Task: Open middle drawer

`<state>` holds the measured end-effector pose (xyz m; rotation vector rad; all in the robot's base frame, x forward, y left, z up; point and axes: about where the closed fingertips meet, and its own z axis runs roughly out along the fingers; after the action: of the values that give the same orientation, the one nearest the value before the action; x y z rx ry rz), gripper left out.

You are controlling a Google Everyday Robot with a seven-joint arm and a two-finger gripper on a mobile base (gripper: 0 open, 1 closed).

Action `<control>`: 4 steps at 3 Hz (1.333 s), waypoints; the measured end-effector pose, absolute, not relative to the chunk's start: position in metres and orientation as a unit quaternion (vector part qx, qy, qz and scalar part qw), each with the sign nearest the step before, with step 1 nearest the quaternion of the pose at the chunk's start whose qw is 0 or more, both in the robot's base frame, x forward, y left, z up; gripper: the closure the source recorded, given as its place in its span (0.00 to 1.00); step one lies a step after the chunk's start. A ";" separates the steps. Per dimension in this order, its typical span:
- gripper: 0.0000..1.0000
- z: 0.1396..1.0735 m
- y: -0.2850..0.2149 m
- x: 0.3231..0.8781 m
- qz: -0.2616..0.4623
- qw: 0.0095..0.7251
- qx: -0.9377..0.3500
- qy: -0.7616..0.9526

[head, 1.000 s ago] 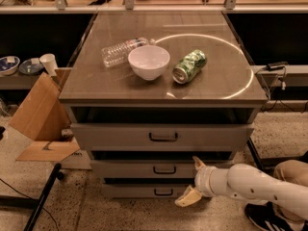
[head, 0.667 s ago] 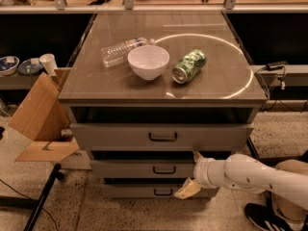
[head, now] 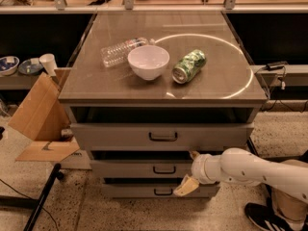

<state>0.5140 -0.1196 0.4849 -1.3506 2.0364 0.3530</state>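
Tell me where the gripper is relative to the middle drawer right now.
In the camera view, the gripper sits low and right of centre, at the front of the middle drawer, just right of its dark handle.

- Cabinet top (head: 115, 83): smooth, glossy brown-grey surface, mirroring a ring of light.
- Middle drawer (head: 120, 170): matt grey painted front with a dark handle (head: 164, 169).
- Bowl (head: 148, 61): white, smooth and glossy.
- Bottle (head: 120, 52): clear, crinkled plastic.
- Can (head: 188, 66): green printed metal with a shiny end.
- Cardboard box (head: 36, 112): plain brown, matt.
- Gripper (head: 190, 171): at the right end of the middle drawer's front, with dull tan fingers (head: 186, 186) spread apart, on a smooth white plastic arm (head: 250, 170).
- Floor (head: 72, 211): pale, speckled stone.
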 end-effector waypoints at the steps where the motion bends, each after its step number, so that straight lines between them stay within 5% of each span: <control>1: 0.00 0.481 -0.120 0.515 0.137 0.328 -0.517 0.779; 4: 0.00 0.434 -0.112 0.540 0.182 0.283 -0.522 0.784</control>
<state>0.5401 -0.1124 0.4343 -1.3977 2.0984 0.4878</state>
